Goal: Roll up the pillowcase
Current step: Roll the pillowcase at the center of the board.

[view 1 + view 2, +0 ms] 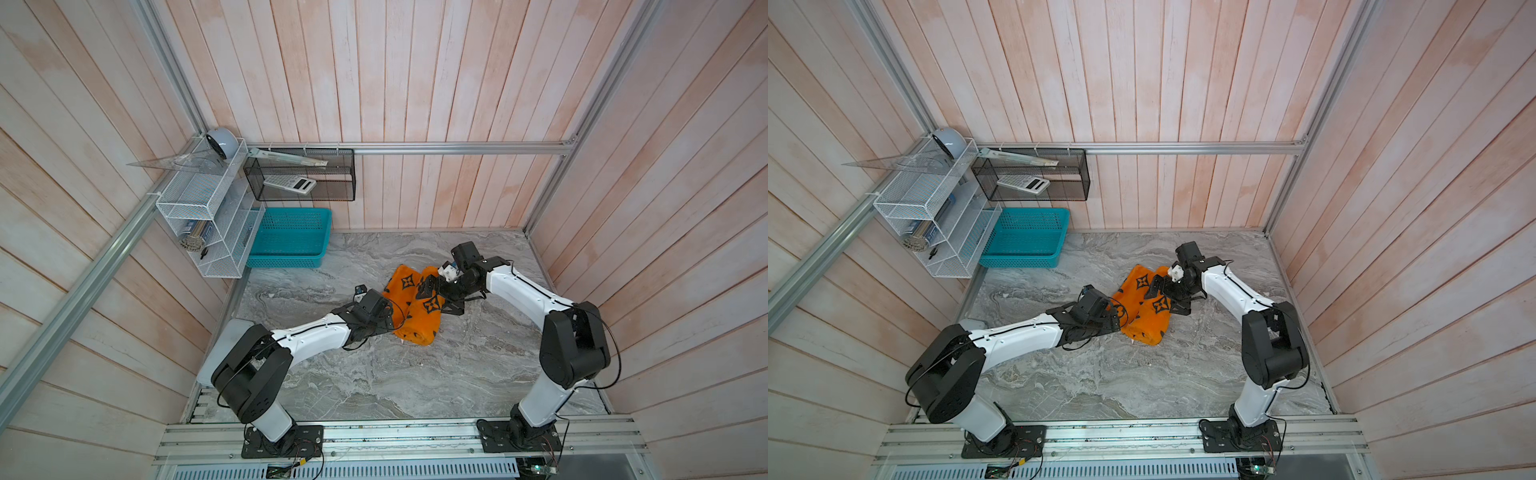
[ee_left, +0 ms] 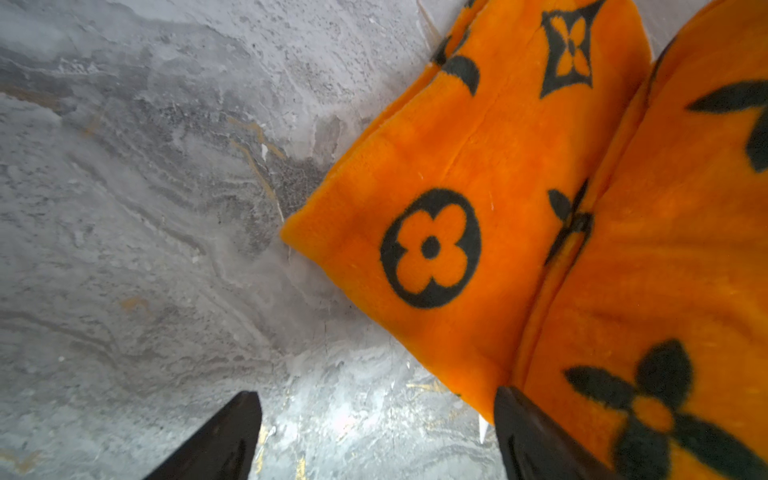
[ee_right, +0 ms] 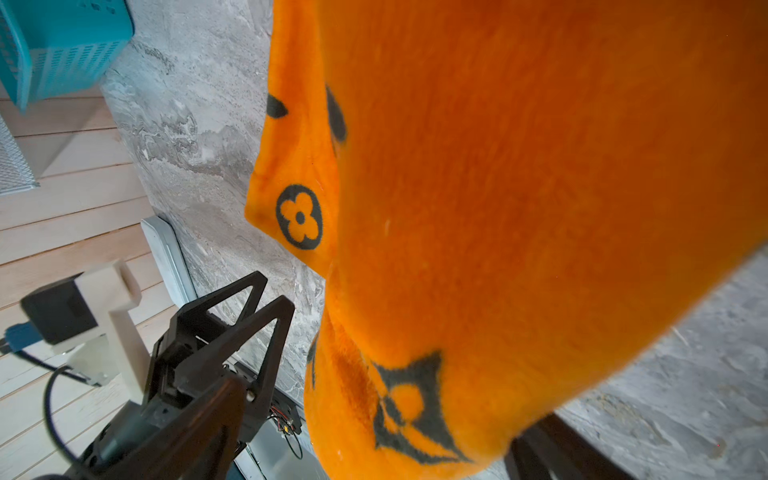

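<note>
Partly rolled orange pillowcase (image 1: pixel 422 328) with black flowers

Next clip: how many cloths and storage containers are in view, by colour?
Orange: 1, pillowcase
Teal: 1, basket
White: 1, wire rack
Black: 1, mesh basket
Total: 4

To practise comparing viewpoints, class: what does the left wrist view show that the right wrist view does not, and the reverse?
Only the left wrist view: the open left gripper from behind, bare table between its fingers. Only the right wrist view: the teal basket, the wooden wall, the left arm's wrist camera, and the pillowcase's rolled part bulging close to the lens. Both: the orange pillowcase lying on the grey marble table, and its circled flower motif.
</note>
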You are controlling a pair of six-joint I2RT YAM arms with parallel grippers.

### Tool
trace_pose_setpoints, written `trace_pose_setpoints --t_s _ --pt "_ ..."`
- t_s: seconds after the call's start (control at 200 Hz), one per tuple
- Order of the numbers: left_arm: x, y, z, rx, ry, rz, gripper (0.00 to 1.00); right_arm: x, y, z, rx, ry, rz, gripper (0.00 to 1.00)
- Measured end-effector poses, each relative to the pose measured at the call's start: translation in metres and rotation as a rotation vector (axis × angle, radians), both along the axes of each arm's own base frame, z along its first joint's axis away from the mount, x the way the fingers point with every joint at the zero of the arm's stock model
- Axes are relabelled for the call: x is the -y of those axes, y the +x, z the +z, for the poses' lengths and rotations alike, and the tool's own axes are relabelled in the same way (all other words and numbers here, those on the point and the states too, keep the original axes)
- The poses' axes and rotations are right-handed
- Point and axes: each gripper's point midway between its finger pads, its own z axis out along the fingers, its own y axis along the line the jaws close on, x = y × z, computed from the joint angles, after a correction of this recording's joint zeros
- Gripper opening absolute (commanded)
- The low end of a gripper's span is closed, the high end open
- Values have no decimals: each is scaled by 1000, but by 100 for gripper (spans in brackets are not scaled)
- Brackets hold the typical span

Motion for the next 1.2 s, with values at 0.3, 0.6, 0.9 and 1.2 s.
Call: trace_pose_setpoints --t_s 0.3,0.6,0.9,1.2 --pt "-18 10 10 24 -11 47 93 -34 23 23 63 27 56 98" --pt "-30 15 12 31 -11 68 93 -60 41 23 59 47 91 98" --pt "-37 21 27 72 -31 78 93 -97 59 23 61 101 121 98" --pt "-36 37 46 123 -42 72 93 -126 78 12 51 172 109 98"
